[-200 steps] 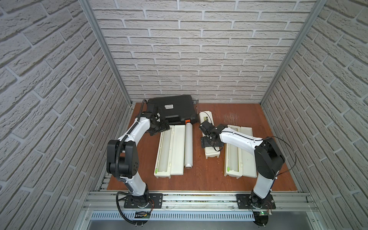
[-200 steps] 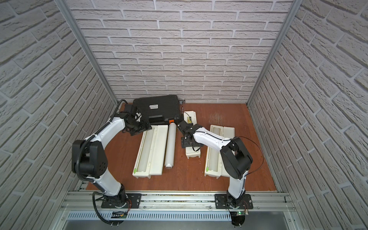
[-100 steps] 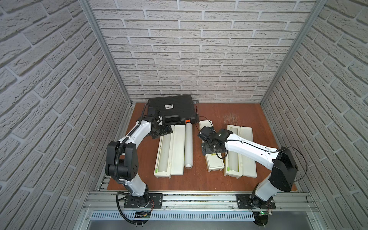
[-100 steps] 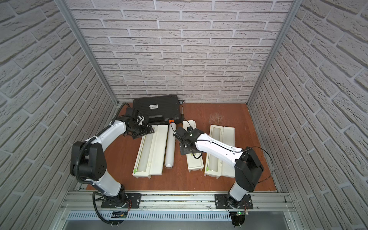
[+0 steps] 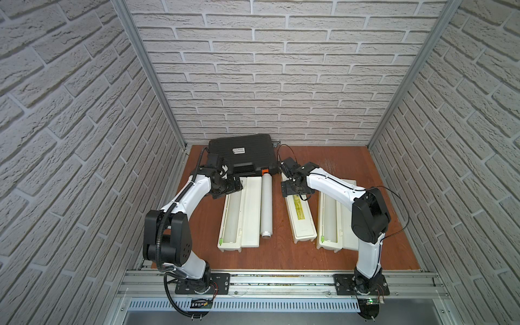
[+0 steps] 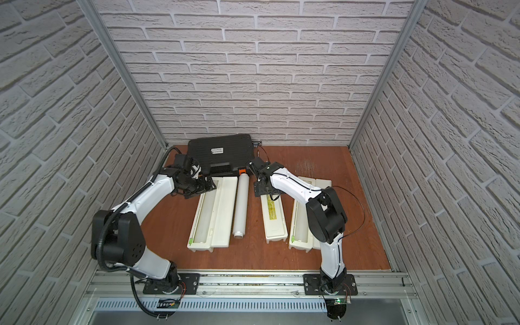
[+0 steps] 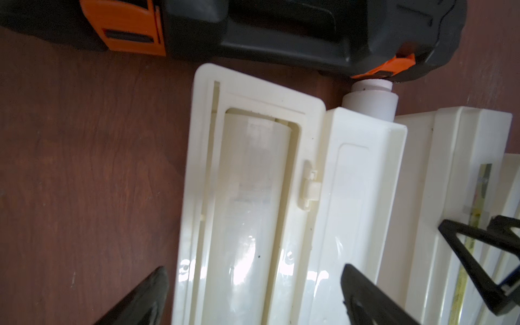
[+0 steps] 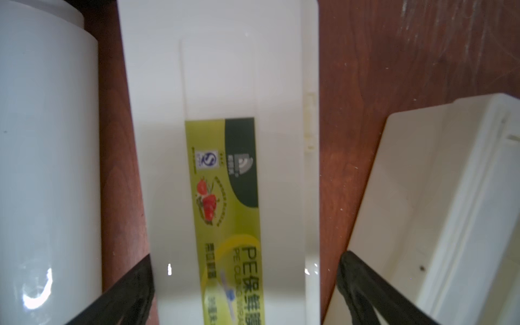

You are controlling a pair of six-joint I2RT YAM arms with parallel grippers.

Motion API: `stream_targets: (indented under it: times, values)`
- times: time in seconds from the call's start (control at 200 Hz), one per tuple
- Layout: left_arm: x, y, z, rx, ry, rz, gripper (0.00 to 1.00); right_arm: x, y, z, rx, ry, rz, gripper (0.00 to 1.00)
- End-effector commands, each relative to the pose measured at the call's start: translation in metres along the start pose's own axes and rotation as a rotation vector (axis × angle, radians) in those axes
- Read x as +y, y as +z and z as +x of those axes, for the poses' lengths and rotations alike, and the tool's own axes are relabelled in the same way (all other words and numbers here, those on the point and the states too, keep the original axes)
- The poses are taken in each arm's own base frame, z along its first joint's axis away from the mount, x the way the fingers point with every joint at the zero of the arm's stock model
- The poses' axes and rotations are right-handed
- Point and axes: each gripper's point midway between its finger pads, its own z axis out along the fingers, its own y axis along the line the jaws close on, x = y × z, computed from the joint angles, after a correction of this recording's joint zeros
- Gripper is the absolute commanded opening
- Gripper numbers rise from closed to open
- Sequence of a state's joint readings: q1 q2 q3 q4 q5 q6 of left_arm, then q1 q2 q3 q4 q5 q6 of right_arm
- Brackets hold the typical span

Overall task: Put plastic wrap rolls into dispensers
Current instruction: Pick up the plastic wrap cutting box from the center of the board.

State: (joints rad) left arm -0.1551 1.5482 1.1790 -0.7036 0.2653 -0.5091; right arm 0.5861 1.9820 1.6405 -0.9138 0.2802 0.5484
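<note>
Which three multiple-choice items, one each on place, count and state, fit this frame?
1. The loose roll lies:
A) between the left dispenser and the closed dispenser
B) inside the closed dispenser
C) in the right pincer

2. Dispensers with lids open:
A) one
B) two
C) three

3. The right pincer is:
A) shut on the loose roll
B) open, astride the closed dispenser
C) shut on a lid

Answers:
1 A, both top views show the roll lying beside the left dispenser's lid.
2 B, the left dispenser and the right dispenser lie open, and the middle one is shut.
3 B, the right wrist view shows its fingers spread either side of the closed dispenser.
</note>
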Motion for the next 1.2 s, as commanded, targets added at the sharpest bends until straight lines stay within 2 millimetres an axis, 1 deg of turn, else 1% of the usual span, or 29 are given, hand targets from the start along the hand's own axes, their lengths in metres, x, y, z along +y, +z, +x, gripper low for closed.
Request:
stream_targets:
  times: [0.0,0.175,0.34,0.515,0.595,0.665,0.69,0.7,0.71,0.78,0.905,1.085,1.195]
  values:
    - [0.004,-0.007,0.010,-0.002,-0.011,-0.026,0.96,0.009,0.010,-0.005,0.021,-0.024,-0.041,1.00]
    - [0.006,-0.007,0.017,0.001,-0.025,-0.038,0.97,0.010,0.027,-0.003,0.054,-0.020,-0.036,1.00]
    - [0.003,-0.005,0.019,0.005,-0.022,-0.046,0.97,0.014,0.031,-0.008,0.053,-0.014,-0.047,1.00]
    - [-0.008,-0.005,0.015,-0.010,-0.003,-0.026,0.97,0.018,0.023,-0.010,0.043,-0.012,-0.099,0.87]
    - [-0.022,-0.005,0.011,-0.029,0.012,0.033,0.97,0.019,0.017,-0.010,0.036,-0.005,-0.138,0.80]
    - [-0.036,-0.005,0.005,-0.049,0.019,0.107,0.98,0.019,0.007,-0.011,0.020,0.009,-0.189,0.74]
    - [-0.040,-0.004,0.004,-0.055,0.016,0.130,0.98,0.019,0.009,-0.008,0.028,0.010,-0.197,0.73]
    - [-0.042,-0.004,0.002,-0.058,0.014,0.140,0.98,0.018,0.000,-0.011,0.010,0.014,-0.211,0.72]
    - [-0.044,-0.005,0.002,-0.061,0.014,0.150,0.98,0.018,-0.003,-0.011,0.004,0.016,-0.219,0.72]
    - [-0.058,-0.005,-0.004,-0.076,0.025,0.209,0.98,0.015,-0.011,-0.008,-0.006,0.021,-0.262,0.69]
    - [-0.085,-0.003,-0.011,-0.093,0.063,0.298,0.98,0.009,-0.024,-0.004,-0.027,0.033,-0.342,0.67]
    - [-0.130,0.005,-0.025,-0.096,0.055,0.485,0.98,0.017,-0.049,0.003,-0.069,-0.014,-0.527,0.65]
    - [-0.161,0.006,-0.028,-0.102,0.114,0.551,0.98,0.020,-0.060,0.008,-0.074,-0.025,-0.640,0.64]
